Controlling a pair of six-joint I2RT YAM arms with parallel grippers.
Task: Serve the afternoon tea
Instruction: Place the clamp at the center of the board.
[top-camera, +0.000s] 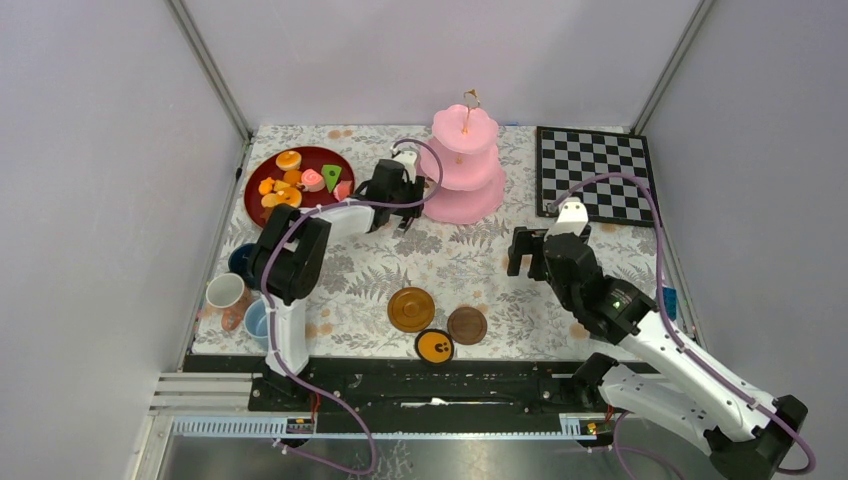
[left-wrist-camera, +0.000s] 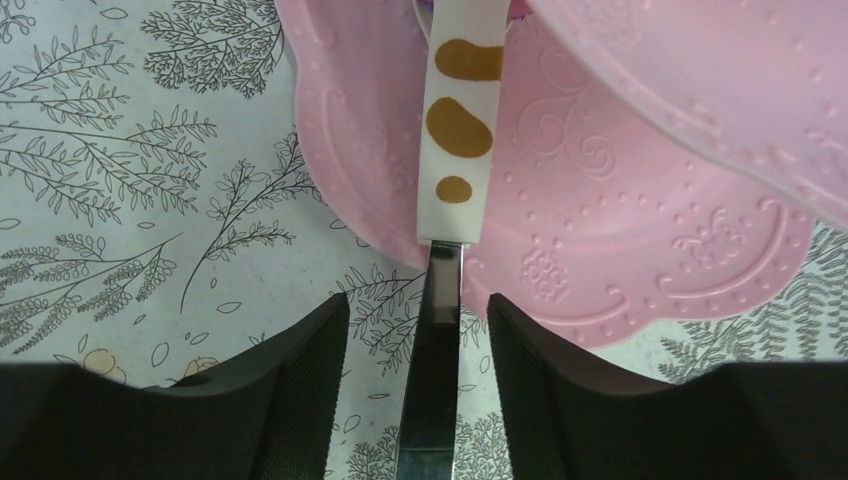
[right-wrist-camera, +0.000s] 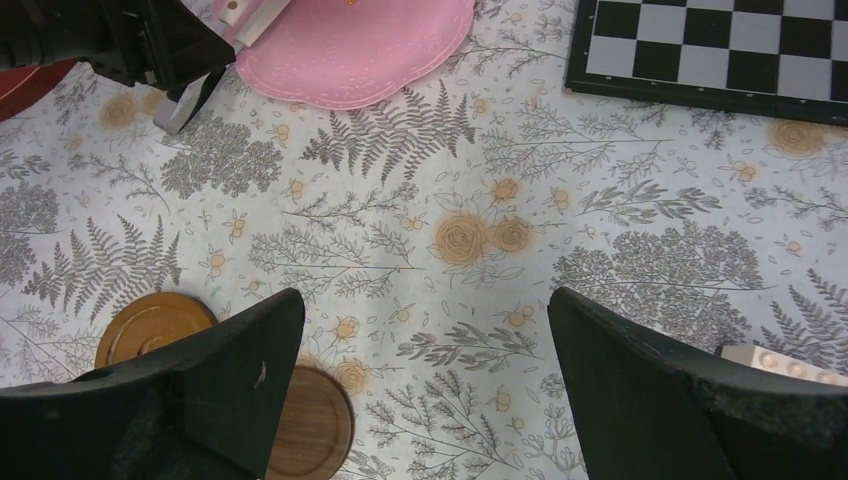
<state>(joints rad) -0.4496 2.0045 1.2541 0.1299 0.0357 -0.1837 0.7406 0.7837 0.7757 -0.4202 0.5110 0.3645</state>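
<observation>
L jaws are a bit apart, w/ a server tool (left-wrist-camera: 458, 130) running straight down the middle btw them: shiny metal strip close to the jaws, white end w/ brown spots further out in front. There's a small gap on each side of the strip, so they don't look like they pinch it; can't tell if it's caught deeper in. I think the step now is getting a good hold on this tool so it can carry treats. To do it well: keep the strip right in the middle, squeeze slow & even so it can't twist or slip, then lift a little before going anywhere. That's bc the white end lies over the bottom tier of the cake stand (left-wrist-camera: 620, 200), & a bump could push the stand. The stand is right in front of the L jaws & a bit to their right. It's pink w/ a wavy edge, w/ swirls & dots pressed in, & the next tier hangs over it. No treats on the parts I can see. The toy pastries (top-camera: 300, 180) sit on a red plate (top-camera: 252, 190) back behind the L jaws. R jaws are spread wide, holding nothing, above the desk (right-wrist-camera: 620, 200), w/ brown saucers (right-wrist-camera: 150, 325) on their left.
</observation>
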